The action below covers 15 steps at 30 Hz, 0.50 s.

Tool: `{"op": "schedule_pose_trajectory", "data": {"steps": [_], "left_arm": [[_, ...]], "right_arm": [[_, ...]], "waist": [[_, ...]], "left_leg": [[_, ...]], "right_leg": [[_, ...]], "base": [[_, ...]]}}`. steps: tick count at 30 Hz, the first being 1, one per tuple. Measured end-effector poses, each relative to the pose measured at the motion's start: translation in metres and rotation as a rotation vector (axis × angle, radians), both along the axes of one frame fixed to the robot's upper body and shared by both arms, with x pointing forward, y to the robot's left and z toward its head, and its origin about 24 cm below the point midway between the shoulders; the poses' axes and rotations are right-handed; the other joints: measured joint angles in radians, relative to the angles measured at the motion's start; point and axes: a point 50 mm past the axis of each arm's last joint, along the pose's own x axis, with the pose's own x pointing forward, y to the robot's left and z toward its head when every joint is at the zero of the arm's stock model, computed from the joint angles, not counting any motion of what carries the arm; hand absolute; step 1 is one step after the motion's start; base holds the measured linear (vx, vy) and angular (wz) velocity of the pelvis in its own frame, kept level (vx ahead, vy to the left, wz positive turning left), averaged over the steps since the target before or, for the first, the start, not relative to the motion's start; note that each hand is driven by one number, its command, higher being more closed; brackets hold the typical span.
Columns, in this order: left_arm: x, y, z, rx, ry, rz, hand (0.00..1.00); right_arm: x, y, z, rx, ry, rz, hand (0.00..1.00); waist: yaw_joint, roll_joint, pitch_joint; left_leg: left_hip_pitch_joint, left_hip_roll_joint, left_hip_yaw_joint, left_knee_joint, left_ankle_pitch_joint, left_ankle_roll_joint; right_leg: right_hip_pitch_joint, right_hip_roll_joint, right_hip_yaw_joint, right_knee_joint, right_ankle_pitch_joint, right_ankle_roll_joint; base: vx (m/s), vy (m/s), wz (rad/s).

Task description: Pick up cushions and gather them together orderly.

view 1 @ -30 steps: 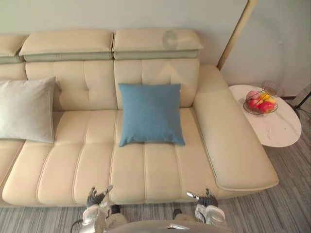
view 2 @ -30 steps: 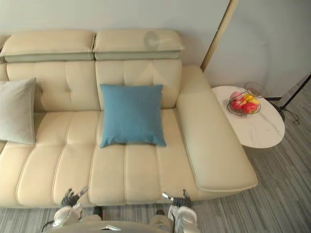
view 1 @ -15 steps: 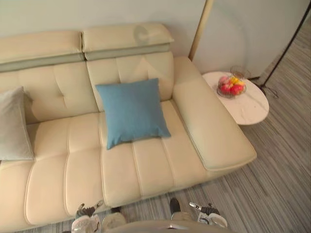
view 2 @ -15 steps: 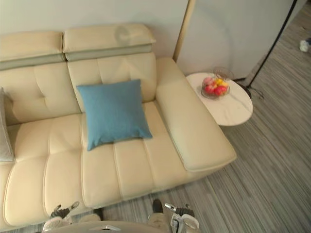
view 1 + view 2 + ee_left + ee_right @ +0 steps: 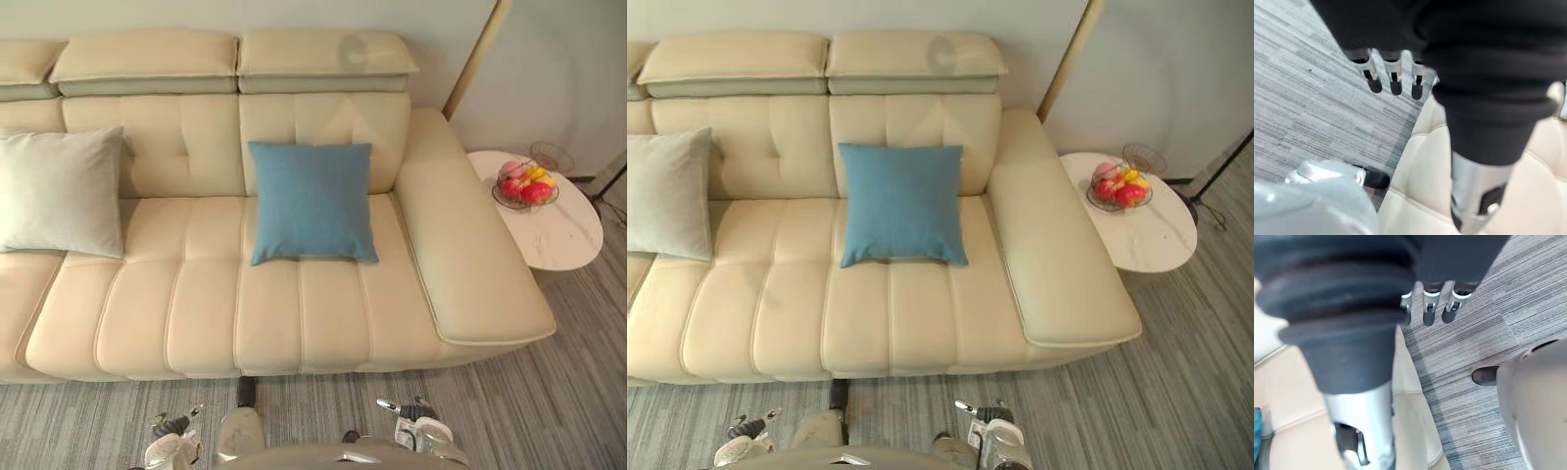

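Left robot hand (image 5: 171,441): you find it low over the striped floor (image 5: 578,392) in front of the sofa (image 5: 196,313), fingers (image 5: 1393,81) straight, holding nothing.
Right robot hand (image 5: 419,431): also over the floor before the sofa's front edge, fingers (image 5: 1427,308) extended, empty.
Blue cushion (image 5: 312,201): propped against the backrest, on the seat just beside the right armrest.
Grey cushion (image 5: 61,191): against the backrest further left, well apart from the blue cushion.
Side table (image 5: 568,245): round, white, beside the sofa's right arm; it carries a wire fruit bowl (image 5: 525,186).
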Motion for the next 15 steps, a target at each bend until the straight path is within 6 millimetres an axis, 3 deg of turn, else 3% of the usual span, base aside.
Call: {"op": "schedule_pose_trajectory", "data": {"steps": [1, 2, 3, 4, 5, 6, 8, 11, 15], "left_arm": [[0.003, 0.000, 0.001, 0.002, -0.011, -0.007, 0.00], [0.007, 0.002, 0.002, 0.008, -0.025, -0.005, 0.00], [0.007, 0.003, 0.003, 0.010, -0.026, 0.001, 0.00], [0.006, -0.001, 0.001, 0.000, -0.021, 0.001, 0.00], [0.003, -0.008, -0.001, -0.021, -0.010, 0.001, 0.00], [0.002, -0.012, -0.002, -0.032, -0.007, -0.003, 0.00], [0.005, -0.009, 0.000, -0.022, -0.013, -0.044, 0.00], [0.003, -0.011, -0.002, -0.033, -0.003, -0.066, 0.00], [0.002, -0.016, -0.003, -0.052, 0.009, -0.112, 0.00]], "right_arm": [[-0.004, 0.000, -0.001, -0.006, 0.011, 0.000, 0.00], [-0.004, 0.003, -0.002, 0.000, 0.013, -0.002, 0.00], [-0.005, -0.001, -0.001, -0.007, 0.011, -0.026, 0.00], [-0.006, -0.008, 0.000, -0.029, 0.010, -0.051, 0.00], [-0.008, -0.013, 0.001, -0.040, 0.018, -0.065, 0.00], [-0.015, -0.019, 0.000, -0.046, 0.037, -0.086, 0.00], [-0.026, -0.008, -0.006, -0.001, 0.073, -0.124, 0.00], [-0.031, -0.006, -0.008, 0.017, 0.080, -0.164, 0.00], [-0.037, -0.012, -0.008, 0.010, 0.100, -0.178, 0.00]], "waist": [[-0.005, -0.043, -0.006], [-0.001, -0.051, -0.007], [-0.003, -0.053, -0.009], [-0.013, -0.031, -0.008], [-0.020, 0.002, -0.009], [-0.022, 0.022, -0.021], [-0.034, -0.025, -0.043], [-0.050, -0.035, -0.049], [-0.059, -0.021, -0.050]], "left_leg": [[0.000, -0.017, 0.016, 0.003, -0.047, -0.012], [-0.016, -0.025, 0.037, 0.059, -0.055, 0.021], [-0.055, -0.034, 0.040, 0.249, -0.066, 0.061], [-0.086, -0.030, 0.043, 0.432, -0.179, 0.080], [-0.082, -0.018, 0.034, 0.438, -0.219, 0.048], [-0.058, -0.021, 0.022, 0.387, -0.246, 0.038], [0.041, -0.090, 0.054, 0.130, -0.140, 0.024], [0.111, -0.110, 0.050, -0.042, -0.080, 0.018], [0.137, -0.109, 0.024, -0.052, -0.074, 0.015]], "right_leg": [[-0.005, -0.035, -0.002, -0.008, -0.001, -0.014], [-0.017, -0.055, -0.005, -0.005, 0.004, -0.017], [-0.040, -0.078, -0.001, 0.019, 0.018, -0.003], [-0.053, -0.081, 0.007, 0.043, 0.020, 0.008], [-0.052, -0.062, 0.012, 0.048, 0.016, 0.013], [-0.052, -0.056, 0.020, 0.043, 0.014, 0.016], [-0.050, -0.085, 0.056, -0.022, 0.047, -0.007], [-0.038, -0.080, 0.052, -0.073, 0.066, -0.009], [0.002, -0.061, 0.052, -0.105, 0.069, -0.014]], "base": [[-0.09, 0.059, 0.18], [-0.05, 0.083, -0.07], [-0.07, 0.090, -0.27], [-0.12, 0.109, -0.27], [-0.11, 0.111, -0.17], [-0.10, 0.137, -0.07], [-0.08, 0.110, -0.05], [-0.07, 0.023, 0.00], [-0.03, 0.000, 0.03]]}}
